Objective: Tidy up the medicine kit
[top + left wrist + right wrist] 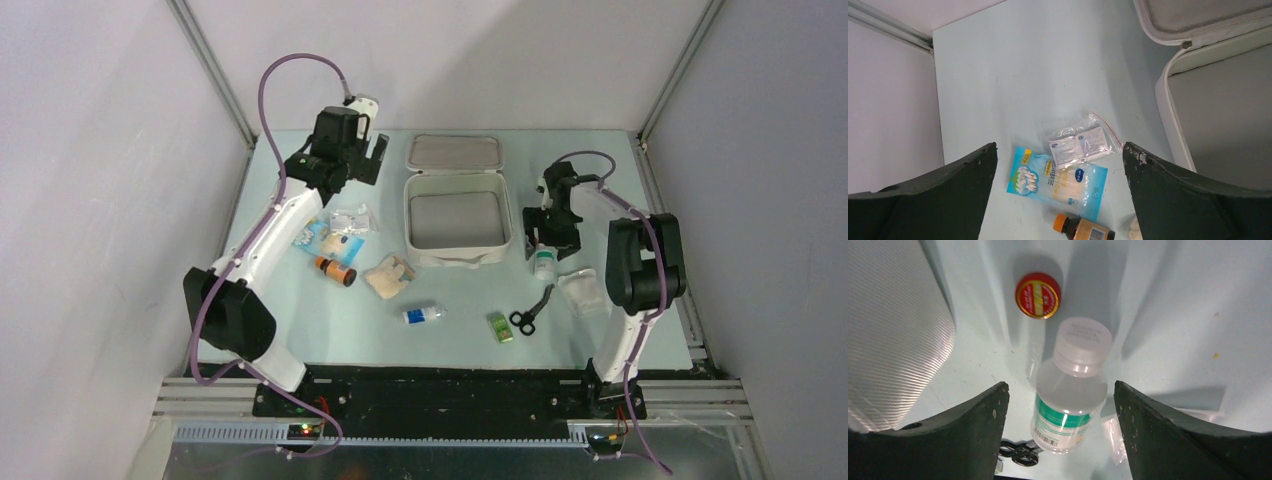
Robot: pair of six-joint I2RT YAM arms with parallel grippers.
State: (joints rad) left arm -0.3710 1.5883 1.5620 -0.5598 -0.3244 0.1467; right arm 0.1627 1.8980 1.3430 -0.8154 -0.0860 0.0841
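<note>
Right wrist view: the right gripper (1060, 386) has its fingers spread either side of the clear bottle (1070, 405), a gap showing on both sides, nothing pinched. The bottle lies on its side near the wall of the medicine kit (898, 330), so a nudge from either finger could push it toward the red tin (1037, 295) or the scissors (1018, 452). Over on the left, the left gripper (1059, 145) hangs wide apart and empty above the swab packet (1055, 180) and sachet bag (1080, 145). The medicine kit sits mid-table, lid (454, 152) flung back, and its grey inside looks bare; every item in sight lies outside it.
</note>
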